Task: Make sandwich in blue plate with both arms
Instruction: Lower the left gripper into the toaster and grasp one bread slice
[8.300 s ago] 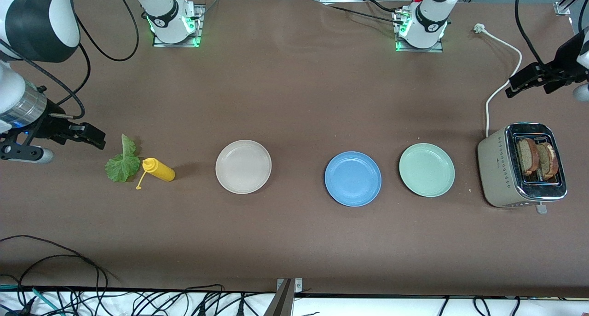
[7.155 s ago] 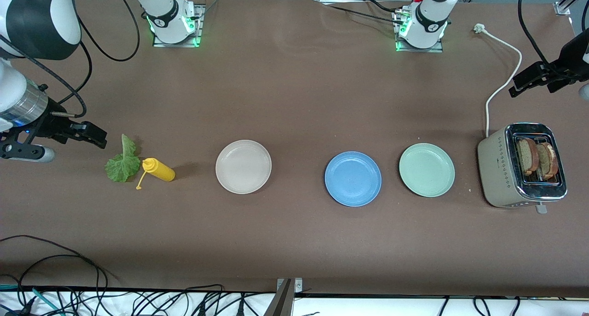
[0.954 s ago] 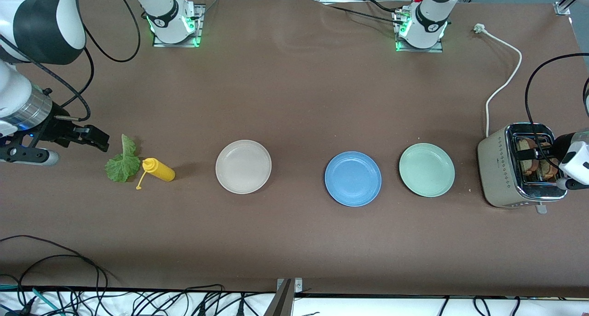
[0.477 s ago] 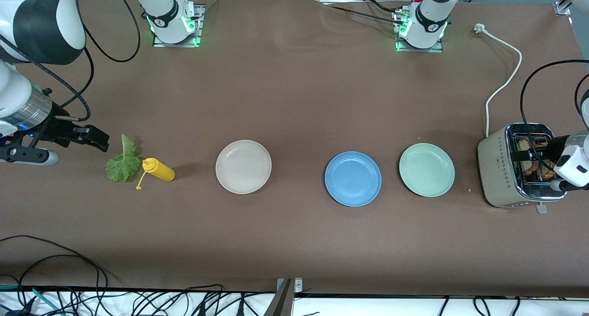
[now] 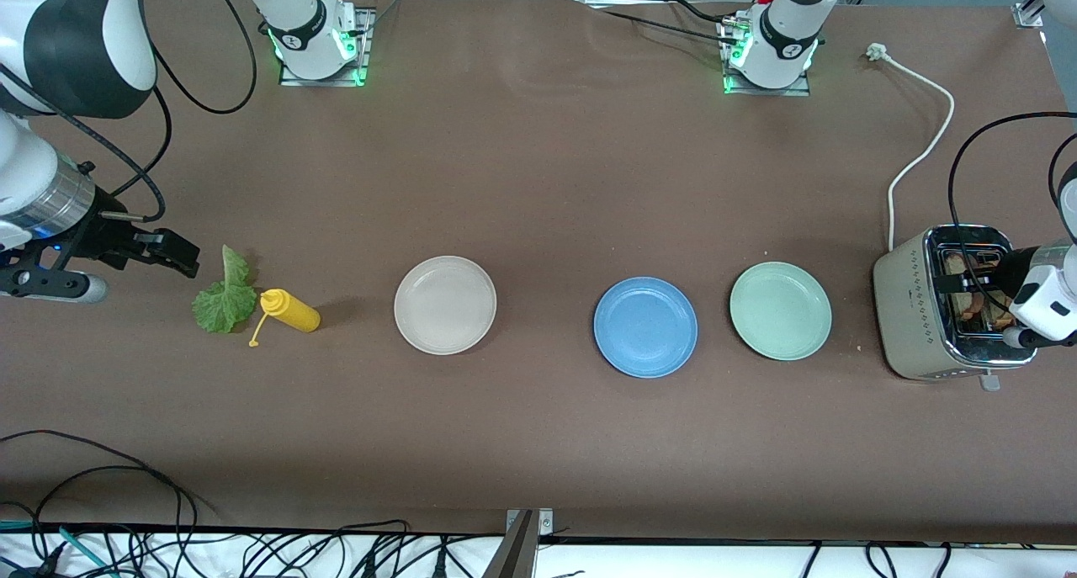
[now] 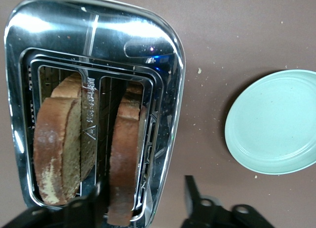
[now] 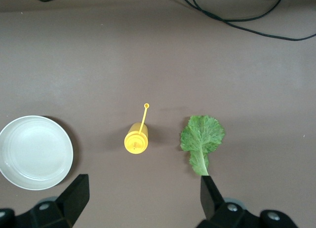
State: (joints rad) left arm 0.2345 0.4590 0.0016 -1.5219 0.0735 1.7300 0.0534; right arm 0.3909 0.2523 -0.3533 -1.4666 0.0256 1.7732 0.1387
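Left wrist view: left gripper (image 6: 143, 203) down at the toaster (image 6: 153, 55), fingers spread either side of one bread slice (image 6: 123, 159) in its slot — not yet pinching. Right gripper (image 7: 143, 198) waiting wide open over table near lettuce leaf (image 7: 201, 136) and mustard bottle (image 7: 136, 140). Blue plate (image 5: 645, 326) bare — between off-white plate (image 5: 445, 304) and mint-green plate (image 5: 780, 310).

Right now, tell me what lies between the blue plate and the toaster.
The mint plate lies between blue plate and toaster, shown in the front view.

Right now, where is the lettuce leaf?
The lettuce leaf lies on the table at the right arm's end, beside the yellow bottle, with the open right gripper close by.
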